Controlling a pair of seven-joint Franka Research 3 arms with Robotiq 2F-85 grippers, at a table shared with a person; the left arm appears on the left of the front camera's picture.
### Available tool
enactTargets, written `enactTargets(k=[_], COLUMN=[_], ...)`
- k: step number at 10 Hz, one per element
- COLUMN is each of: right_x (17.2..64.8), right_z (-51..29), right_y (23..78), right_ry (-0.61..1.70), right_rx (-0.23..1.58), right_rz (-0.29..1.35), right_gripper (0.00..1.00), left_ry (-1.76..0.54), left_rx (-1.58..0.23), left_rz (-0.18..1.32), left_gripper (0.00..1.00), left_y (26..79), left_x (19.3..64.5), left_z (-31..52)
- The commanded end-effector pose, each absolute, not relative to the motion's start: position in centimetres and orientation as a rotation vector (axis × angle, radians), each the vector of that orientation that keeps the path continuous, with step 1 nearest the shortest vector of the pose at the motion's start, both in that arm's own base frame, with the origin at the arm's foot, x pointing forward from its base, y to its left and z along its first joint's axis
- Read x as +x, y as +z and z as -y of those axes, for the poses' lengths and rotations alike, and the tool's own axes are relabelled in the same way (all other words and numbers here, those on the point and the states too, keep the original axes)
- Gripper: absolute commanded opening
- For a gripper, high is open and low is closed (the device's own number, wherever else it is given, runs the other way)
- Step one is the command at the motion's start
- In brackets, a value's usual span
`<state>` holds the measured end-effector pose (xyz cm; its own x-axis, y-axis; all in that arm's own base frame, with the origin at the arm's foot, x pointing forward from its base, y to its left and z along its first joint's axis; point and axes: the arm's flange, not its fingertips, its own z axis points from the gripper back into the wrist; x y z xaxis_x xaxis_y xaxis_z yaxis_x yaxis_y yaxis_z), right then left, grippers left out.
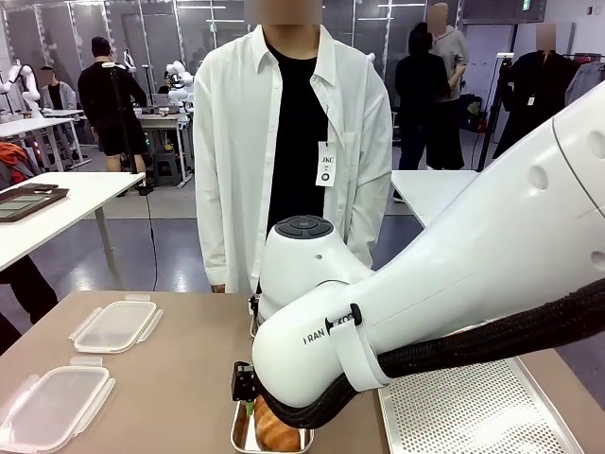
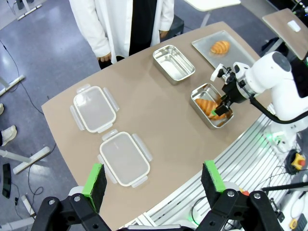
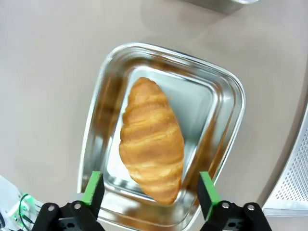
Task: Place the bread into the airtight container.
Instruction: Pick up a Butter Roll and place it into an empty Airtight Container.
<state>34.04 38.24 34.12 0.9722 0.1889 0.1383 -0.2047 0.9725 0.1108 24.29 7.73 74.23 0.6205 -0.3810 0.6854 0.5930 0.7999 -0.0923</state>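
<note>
- Bread: one croissant (image 3: 151, 142), golden brown, ridged crust, tapered ends, whole.
- It lies flat in a shiny steel container (image 3: 226, 96), set diagonally across the bottom, straight under the right claw (image 3: 150, 188) and between its two pads.
- Right claw: wide, holding nothing. Its green pads (image 3: 94, 185) stand clear of the croissant on both sides and point straight down into the container.
- Right arm: in the front view it is bent low over the near table edge, wrist just above the container, and the arm body hides most of the container.
- Left claw (image 2: 154, 179): wide too, empty, high over the table, looking down.
- A clear clip lid (image 2: 124, 158) lies just beyond the left claw's pads, a second lid (image 2: 94, 108) past that.
- The container with the croissant is well off to the left claw's upper right.
- An empty steel container (image 2: 173, 62) sits beyond the right claw, on the person's (image 1: 293, 142) side.
</note>
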Motion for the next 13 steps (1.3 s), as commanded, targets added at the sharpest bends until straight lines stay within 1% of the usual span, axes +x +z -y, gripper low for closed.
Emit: enactTargets(k=[1,13], right_x=[33.88,33.88], right_z=[-38.72,-38.72], right_y=[34.54,34.54], right_ry=[0.215,0.215], right_rx=[0.13,0.13], right_rz=[0.142,0.142], right_gripper=[1.0,1.0], left_ry=[-0.586,-0.586], left_rx=[-0.322,-0.322], left_rz=[0.701,0.701], left_gripper=[1.0,1.0], left_y=[74.37,74.37], left_x=[24.17,24.17], left_z=[-7.75,-7.75])
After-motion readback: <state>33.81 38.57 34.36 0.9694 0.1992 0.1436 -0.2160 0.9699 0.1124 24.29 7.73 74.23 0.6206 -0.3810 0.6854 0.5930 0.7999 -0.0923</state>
